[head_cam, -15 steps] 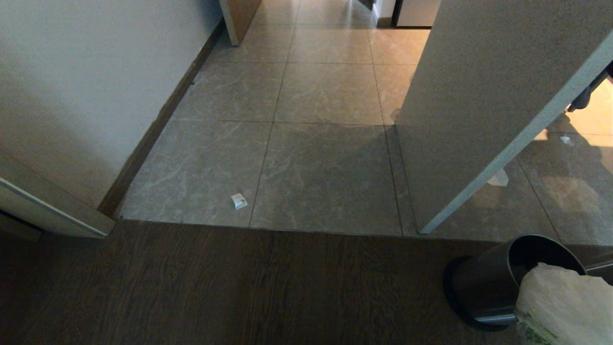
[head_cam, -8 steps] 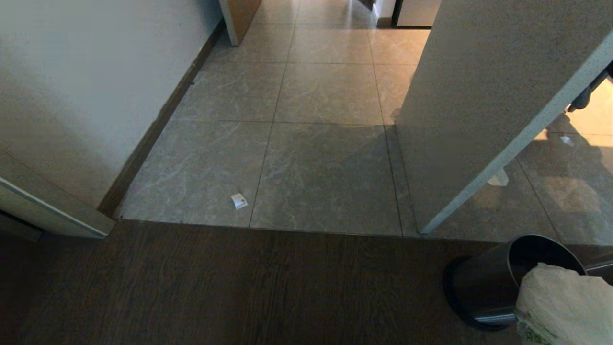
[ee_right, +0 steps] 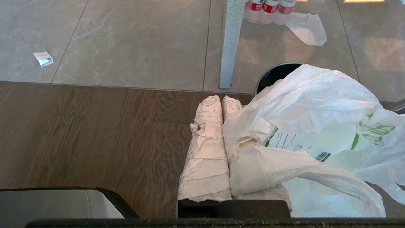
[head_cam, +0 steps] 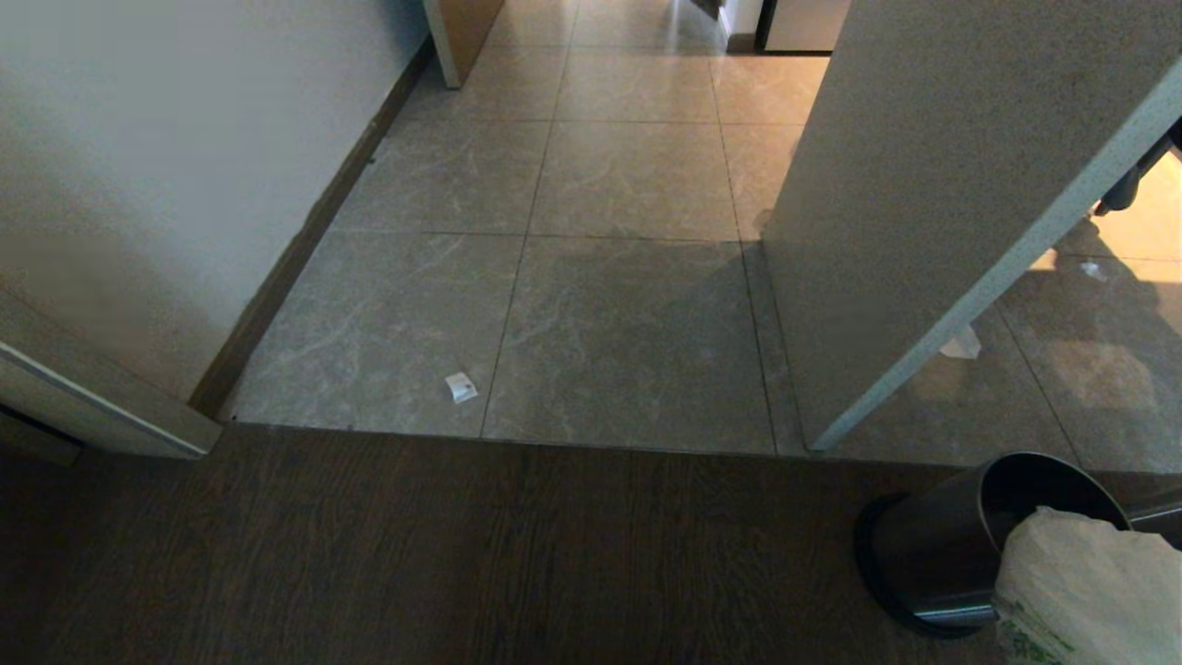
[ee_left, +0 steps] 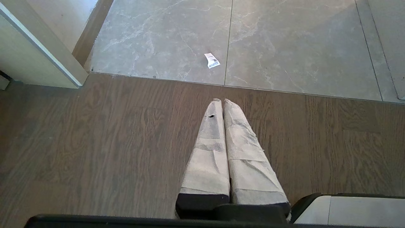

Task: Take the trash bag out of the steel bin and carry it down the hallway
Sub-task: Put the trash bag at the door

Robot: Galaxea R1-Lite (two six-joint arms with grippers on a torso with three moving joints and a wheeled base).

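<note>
The steel bin [head_cam: 933, 554] sits at the lower right on dark wood floor, leaning with its black base to the left and its mouth up and to the right. The white trash bag [head_cam: 1080, 591] with green print bulges out in front of that mouth. In the right wrist view my right gripper [ee_right: 221, 99] is shut on a twisted fold of the trash bag [ee_right: 316, 104], which drapes over one taped finger; the bin's dark rim [ee_right: 275, 68] peeks out behind it. My left gripper [ee_left: 223, 101] hangs shut and empty above the wood floor. The hallway is in view.
Grey tiles [head_cam: 628, 323] with brown skirting begin past the wood floor. A speckled grey panel [head_cam: 923, 185] stands right of centre, a wall [head_cam: 138, 185] and door frame [head_cam: 102, 406] on the left. A paper scrap [head_cam: 460, 387] lies on the tiles. Bottles [ee_right: 269, 4] and crumpled paper [ee_right: 308, 27] lie beyond the panel.
</note>
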